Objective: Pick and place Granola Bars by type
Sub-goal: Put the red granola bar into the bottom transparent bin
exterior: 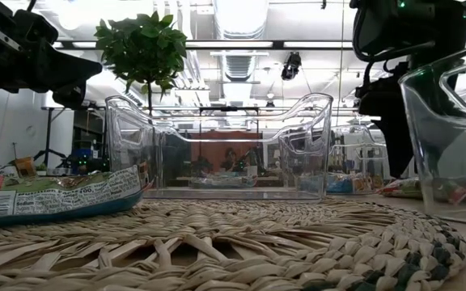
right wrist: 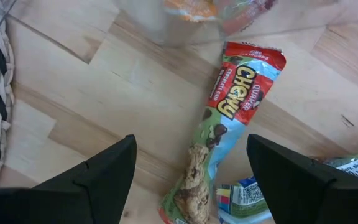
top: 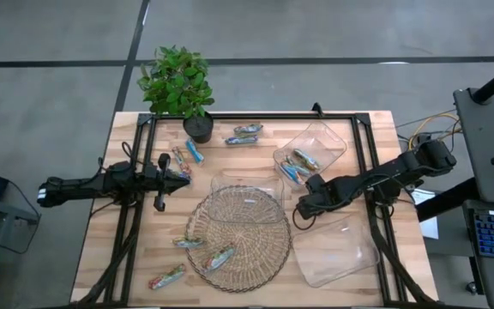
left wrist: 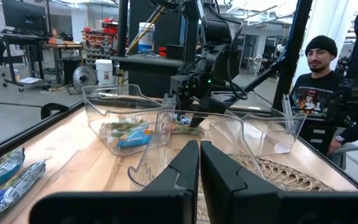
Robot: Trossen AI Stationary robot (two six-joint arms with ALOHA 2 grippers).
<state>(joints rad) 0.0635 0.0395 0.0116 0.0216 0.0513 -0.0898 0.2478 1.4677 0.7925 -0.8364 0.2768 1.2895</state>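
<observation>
Granola Bars lie scattered on the table. Two are near the far edge (top: 247,130), two beside the left gripper (top: 187,157), and three on or by the wicker mat (top: 219,257). More sit inside the far right clear tray (top: 303,160). My right gripper (top: 301,209) is open and points down over a red-and-blue Chewy bar (right wrist: 229,118) that lies flat on the wood. Its fingers (right wrist: 98,174) stand on either side of the bar without touching it. My left gripper (top: 178,178) (left wrist: 199,149) is shut and hangs level above the table's left part.
A round wicker mat (top: 256,257) carries a clear tray (top: 247,187). Another clear tray (top: 341,253) sits near the right near corner. A potted plant (top: 178,81) stands at the far edge. A black frame (top: 363,146) rims the table. A person (left wrist: 322,81) sits beyond it.
</observation>
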